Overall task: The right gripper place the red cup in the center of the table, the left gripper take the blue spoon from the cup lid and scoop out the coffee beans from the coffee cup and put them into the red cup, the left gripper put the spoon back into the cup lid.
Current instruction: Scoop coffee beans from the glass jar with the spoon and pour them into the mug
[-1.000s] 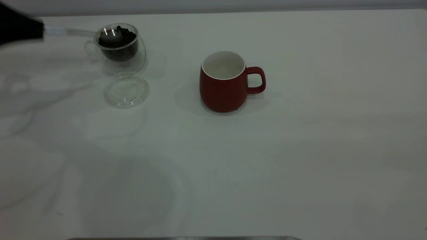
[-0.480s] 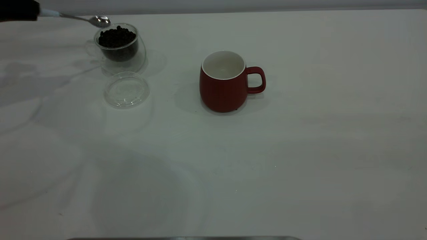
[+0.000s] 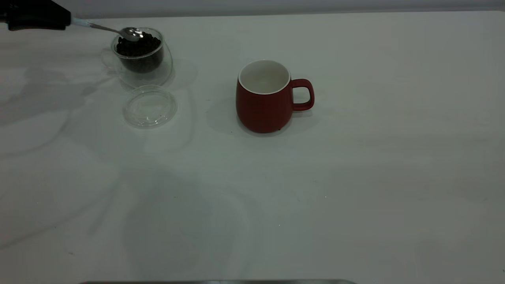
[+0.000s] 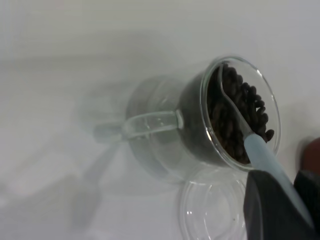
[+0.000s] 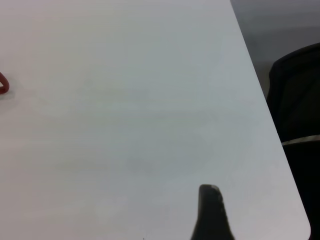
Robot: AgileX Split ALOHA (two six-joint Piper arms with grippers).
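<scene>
The red cup [image 3: 263, 103] stands upright near the table's middle, handle to the right, its white inside empty. The coffee cup [image 3: 143, 59] stands at the far left, full of coffee beans [image 3: 139, 46]. My left gripper [image 3: 59, 17] is at the far-left corner, shut on the blue spoon [image 3: 118, 30]. The spoon's metal bowl is just above the beans at the cup's far rim. The left wrist view shows the spoon [image 4: 264, 157] reaching over the beans [image 4: 235, 115], held by my gripper [image 4: 290, 200]. The cup lid [image 3: 150, 106] lies empty in front of the coffee cup.
My right gripper [image 5: 210, 212] is over bare table [image 5: 125, 125] near its edge, far from the cups. A sliver of the red cup's handle [image 5: 2, 84] shows at that view's side. A dark chair [image 5: 297, 105] stands beyond the table edge.
The spoon was in the coffee cup, rose out toward the far left, and has now come back right and down to just above the beans. The cups and lid have not moved.
</scene>
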